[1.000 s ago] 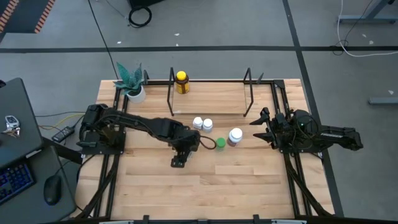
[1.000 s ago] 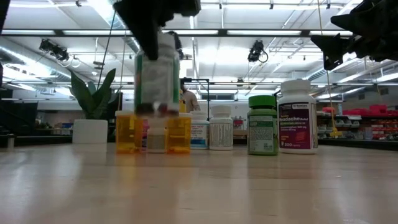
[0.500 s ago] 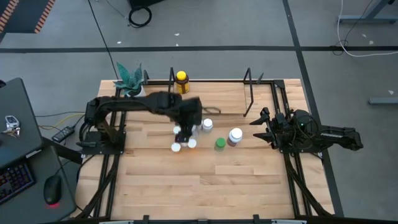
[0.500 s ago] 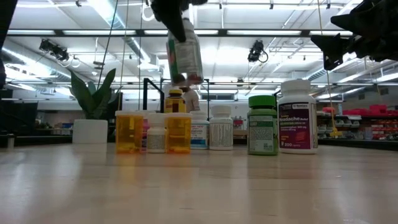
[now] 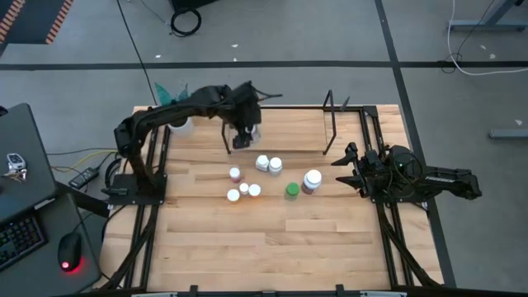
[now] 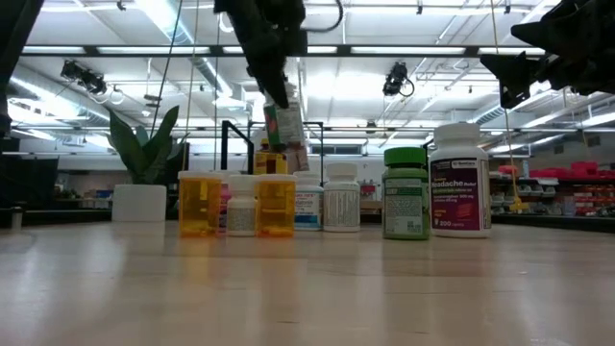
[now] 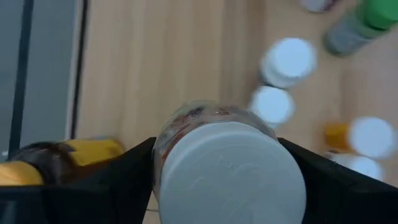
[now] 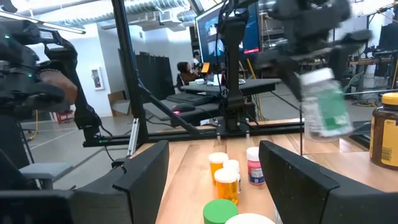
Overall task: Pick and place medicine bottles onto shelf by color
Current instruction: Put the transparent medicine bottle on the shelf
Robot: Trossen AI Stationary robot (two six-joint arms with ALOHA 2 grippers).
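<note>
Left gripper [image 5: 241, 139] is carrying a white-capped bottle [image 6: 285, 126] in the air over the shelf [image 5: 280, 132], near the amber yellow-capped bottle [image 6: 270, 156] standing there. To place it well, the arm is needing to bring the tilted bottle upright, lower it onto bare wood clear of the amber one, and release only once the base sits flat. Its jaws are standing wide, clamped on the bottle's sides. Right gripper [image 5: 345, 169] is waiting open and empty at the tabletop's right edge [image 5: 388, 239].

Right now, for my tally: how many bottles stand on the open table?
8: pinkish bottle, three-bottle cluster beside it, white-capped pair, green bottle, large white bottle. The left arm could hide others.
</note>
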